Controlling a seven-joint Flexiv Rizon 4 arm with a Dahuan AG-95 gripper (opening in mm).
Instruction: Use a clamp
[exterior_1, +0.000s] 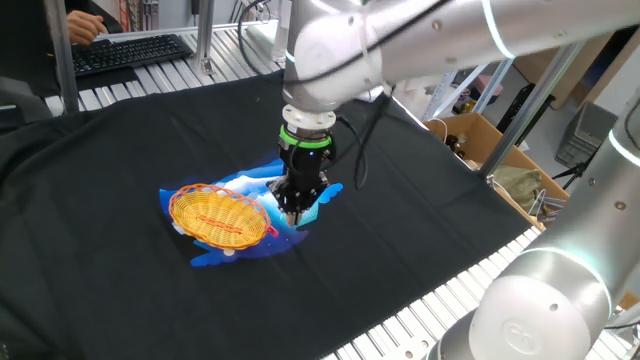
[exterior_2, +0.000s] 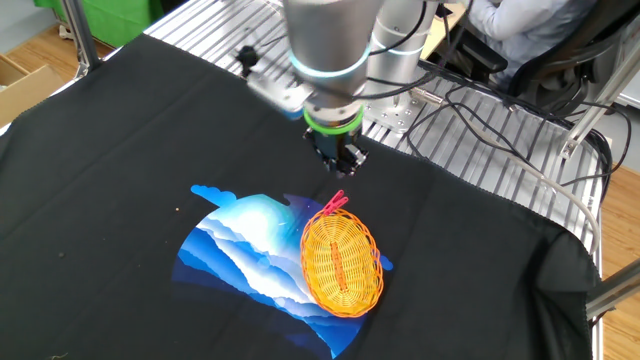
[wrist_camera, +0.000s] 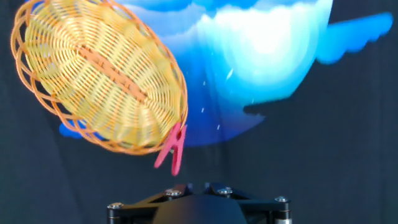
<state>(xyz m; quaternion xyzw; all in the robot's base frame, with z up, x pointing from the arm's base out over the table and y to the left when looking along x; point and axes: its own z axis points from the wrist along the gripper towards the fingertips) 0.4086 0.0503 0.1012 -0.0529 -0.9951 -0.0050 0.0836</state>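
Observation:
The pink-red clamp (wrist_camera: 174, 149) is clipped onto the rim of the orange woven basket (wrist_camera: 93, 74), at the end nearest my hand. It sticks out from the rim in the other fixed view (exterior_2: 335, 203) too. The basket (exterior_2: 341, 262) lies on a blue and white picture printed on the black cloth. My gripper (exterior_2: 341, 160) hangs just above and beside the clamp, apart from it. In the hand view my gripper (wrist_camera: 194, 185) shows its dark body at the bottom edge, with nothing held. In one fixed view my gripper (exterior_1: 297, 208) hangs beside the clamp, next to the basket (exterior_1: 220, 214).
A black cloth (exterior_1: 120, 140) covers the table. An open cardboard box (exterior_1: 480, 140) stands off the table's right side. A keyboard (exterior_1: 130, 52) lies at the far left. Cables (exterior_2: 480, 110) run behind the arm's base.

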